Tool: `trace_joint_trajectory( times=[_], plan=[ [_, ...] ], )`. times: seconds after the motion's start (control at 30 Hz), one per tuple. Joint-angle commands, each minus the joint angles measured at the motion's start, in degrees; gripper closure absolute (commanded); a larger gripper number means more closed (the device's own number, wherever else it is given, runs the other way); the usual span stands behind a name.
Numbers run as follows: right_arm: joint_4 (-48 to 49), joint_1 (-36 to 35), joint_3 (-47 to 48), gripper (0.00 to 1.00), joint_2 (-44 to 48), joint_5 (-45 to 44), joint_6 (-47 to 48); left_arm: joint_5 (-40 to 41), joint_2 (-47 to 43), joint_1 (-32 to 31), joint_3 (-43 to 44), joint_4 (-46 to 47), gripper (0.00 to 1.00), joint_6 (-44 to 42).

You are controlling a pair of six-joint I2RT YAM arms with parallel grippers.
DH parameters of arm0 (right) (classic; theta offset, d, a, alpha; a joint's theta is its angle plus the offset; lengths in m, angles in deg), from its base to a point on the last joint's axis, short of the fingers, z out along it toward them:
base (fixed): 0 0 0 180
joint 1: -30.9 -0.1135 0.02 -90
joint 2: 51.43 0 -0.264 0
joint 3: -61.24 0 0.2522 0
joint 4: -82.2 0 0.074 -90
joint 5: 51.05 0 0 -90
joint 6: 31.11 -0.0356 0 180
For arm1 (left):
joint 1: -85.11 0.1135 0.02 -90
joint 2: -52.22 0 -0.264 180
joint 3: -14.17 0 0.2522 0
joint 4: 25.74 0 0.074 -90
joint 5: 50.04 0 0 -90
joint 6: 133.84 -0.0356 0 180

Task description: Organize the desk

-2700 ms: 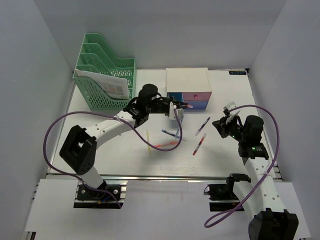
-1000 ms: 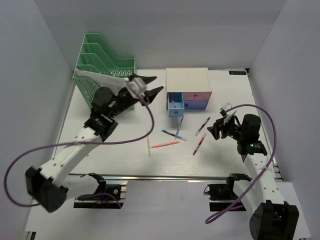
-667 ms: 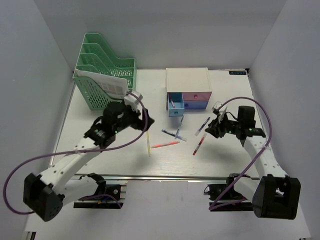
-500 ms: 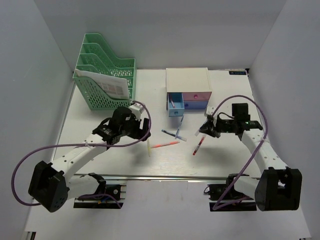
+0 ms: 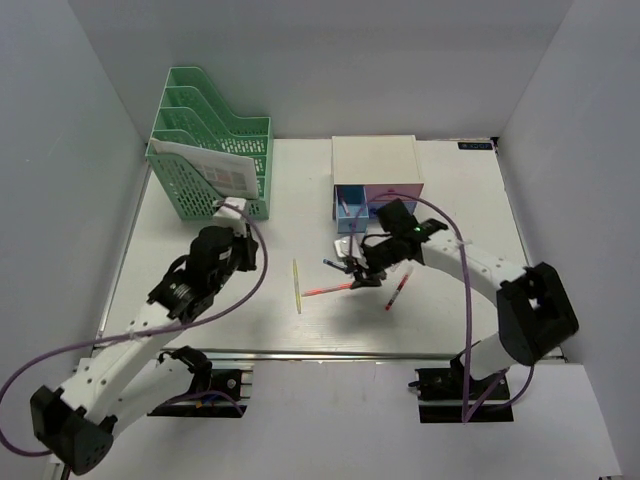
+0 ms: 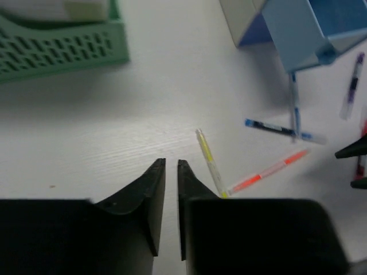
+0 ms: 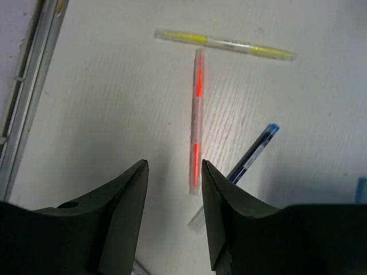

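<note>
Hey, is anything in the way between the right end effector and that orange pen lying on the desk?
Nothing visible. The right end effector hangs open over the orange pen on the desk. The blue pen lies close beside its near end, the yellow pen across its far end.

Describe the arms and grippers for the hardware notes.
The left arm and right arm both have white links with black joint housings. A purple cable loops loosely along each. The left gripper and right gripper have matte black, wedge-shaped fingers that taper to narrow tips. No markings are visible.
</note>
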Motion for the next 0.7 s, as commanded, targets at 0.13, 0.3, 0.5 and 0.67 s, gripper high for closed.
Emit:
trace_joint_trajectory(
  times=[0.13,0.3,0.5,0.67],
  plan=[
    [2.07,-12.55,15.23,0.51,-11.89,-14.92,-8.2,19.01,-20.29,0.19,-5.32,-1.9,0.35,2.66],
    [-0.2,-19.15,20.06,0.48,-17.68,-22.84,-10.85,19.45,-31.97,0.19,-8.05,-2.78,0.28,2.48],
    [-6.27,-22.51,27.62,0.43,-24.9,-28.99,-11.38,20.95,-35.6,-0.34,-8.67,-1.9,0.28,1.78],
    [-9.0,-23.74,29.04,0.44,-27.98,-32.5,-10.5,19.89,-35.69,-0.34,-8.66,-1.82,0.28,1.69]
  ],
)
